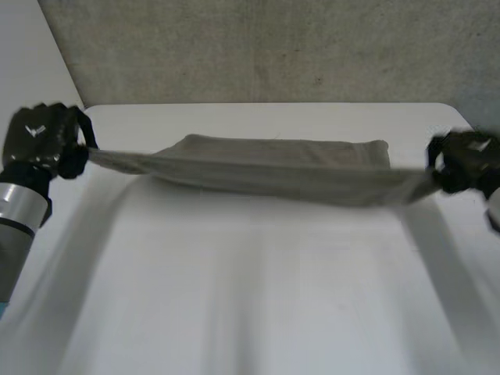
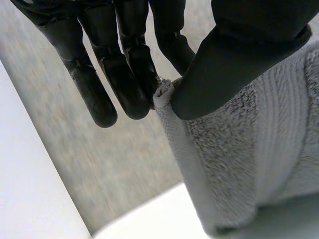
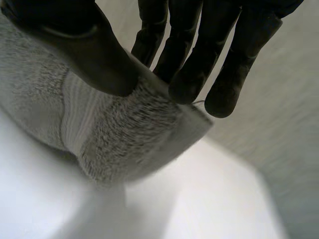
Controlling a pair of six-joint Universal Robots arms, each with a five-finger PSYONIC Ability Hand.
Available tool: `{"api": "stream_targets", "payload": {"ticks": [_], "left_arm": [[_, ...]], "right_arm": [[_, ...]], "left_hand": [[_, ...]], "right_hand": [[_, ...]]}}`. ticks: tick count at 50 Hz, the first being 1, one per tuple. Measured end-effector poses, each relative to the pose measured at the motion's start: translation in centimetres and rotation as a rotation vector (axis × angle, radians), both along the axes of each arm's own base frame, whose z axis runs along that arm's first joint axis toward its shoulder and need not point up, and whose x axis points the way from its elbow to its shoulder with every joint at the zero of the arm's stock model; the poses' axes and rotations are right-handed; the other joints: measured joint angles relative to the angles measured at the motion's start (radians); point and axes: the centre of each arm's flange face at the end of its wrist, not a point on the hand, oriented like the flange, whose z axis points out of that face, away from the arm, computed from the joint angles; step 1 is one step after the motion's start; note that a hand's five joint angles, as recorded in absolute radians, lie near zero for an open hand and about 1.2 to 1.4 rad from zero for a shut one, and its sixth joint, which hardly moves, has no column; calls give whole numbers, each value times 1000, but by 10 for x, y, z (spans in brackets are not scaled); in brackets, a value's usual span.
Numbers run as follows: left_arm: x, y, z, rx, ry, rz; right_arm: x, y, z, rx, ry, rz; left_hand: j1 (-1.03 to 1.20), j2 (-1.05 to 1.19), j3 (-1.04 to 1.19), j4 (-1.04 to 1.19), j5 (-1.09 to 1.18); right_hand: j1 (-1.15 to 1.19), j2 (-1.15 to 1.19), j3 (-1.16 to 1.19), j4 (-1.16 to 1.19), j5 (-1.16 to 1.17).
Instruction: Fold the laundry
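You face a white counter (image 1: 250, 312), smooth and matt, stretching away from you to a straight far edge. Right behind that edge rises a grey wall (image 1: 273, 47) with a rough, speckled grain, a little like felt or concrete. To its left you see a plain white panel (image 1: 31, 55), and the border between the two runs at a slant. The light falls soft and diffuse across the counter

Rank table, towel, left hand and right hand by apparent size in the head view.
1. table
2. towel, held stretched between both hands
3. left hand and right hand: they look about alike, so I won't rank one over the other.
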Motion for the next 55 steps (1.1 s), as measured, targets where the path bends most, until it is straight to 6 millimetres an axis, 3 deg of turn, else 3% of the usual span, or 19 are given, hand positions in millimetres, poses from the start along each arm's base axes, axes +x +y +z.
{"api": "stream_targets", "payload": {"ticks": [7,10,14,18,29,33,36,39,41,43,44,47,50,52,55], "left_arm": [[0,21,64,-165,7,-2],[0,29,81,-179,7,-5],[-2,35,91,-139,1,-10],[-3,31,81,-58,-15,-10],[-14,-3,12,170,-192,-24],[-24,-21,3,167,-244,-43],[-34,-43,9,119,-262,-52],[-42,-67,34,15,-252,-45],[-48,-83,67,-101,-223,-30],[-50,-89,88,-169,-198,-22],[-52,-94,116,-263,-155,-13],[-53,-94,160,-406,-63,-10],[-51,-90,190,-500,34,-24],[-50,-88,198,-519,80,-36],[-47,-89,190,-484,117,-49]], "right_arm": [[-15,24,101,-260,42,-12],[-17,34,127,-288,63,5],[-18,40,145,-259,99,29],[-19,34,142,-175,152,49],[-12,-9,76,160,340,154],[2,-27,66,171,379,172],[15,-46,69,110,410,159],[32,-66,91,-33,428,124],[45,-76,109,-146,427,96],[51,-81,125,-230,405,74],[57,-83,150,-345,355,46],[61,-76,203,-550,211,12],[59,-65,233,-636,97,18],[59,-60,236,-618,63,32],[59,-56,220,-510,65,60]], "left_hand": [[0,0,0,0,0],[0,0,0,0,0],[0,0,0,0,0],[0,0,0,0,0],[0,0,0,0,0],[0,0,0,0,0],[0,0,0,0,0],[0,0,0,0,0],[0,0,0,0,0],[0,0,0,0,0],[0,0,0,0,0],[0,0,0,0,0],[0,0,0,0,0],[0,0,0,0,0],[0,0,0,0,0]], "right_hand": [[0,7,1,0,0],[0,7,1,0,0],[0,7,1,0,2],[0,12,1,0,2],[0,12,1,0,2],[0,12,1,0,2],[0,12,1,0,2],[0,12,1,0,2],[0,12,1,0,5],[0,12,1,0,5],[0,12,1,0,5],[0,12,1,0,5],[0,12,1,0,9],[0,12,1,0,11],[0,12,1,0,12]]}}
